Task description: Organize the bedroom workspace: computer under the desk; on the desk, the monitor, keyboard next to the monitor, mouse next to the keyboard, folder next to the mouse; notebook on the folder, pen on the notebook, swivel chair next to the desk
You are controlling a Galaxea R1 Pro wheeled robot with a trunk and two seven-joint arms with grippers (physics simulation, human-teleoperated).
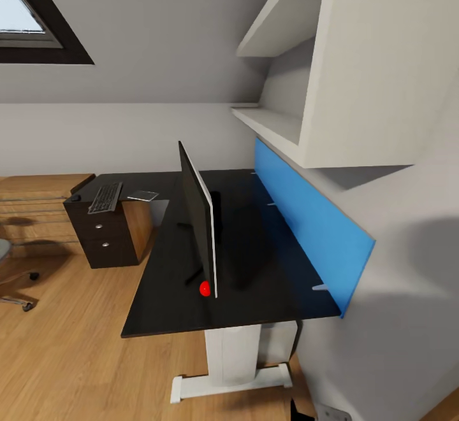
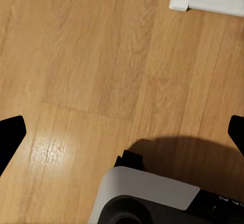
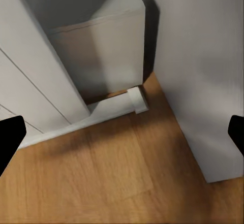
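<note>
Overhead, the monitor [image 1: 203, 217] stands on the desk [image 1: 166, 293], keyboard [image 1: 106, 197] beyond.

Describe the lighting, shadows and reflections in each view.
Head view: soft even light, the glossy desk mirrors the monitor, and a dim shadow lies on the right-hand wall. Left wrist view: a pale sheen on the wooden floor, with a dark shadow by the robot's base. Right wrist view: dim and shaded.

The monitor [image 1: 199, 217] stands on the counter [image 1: 166, 293]; the keyboard [image 1: 106, 197] lies on the counter's far left end.
</note>
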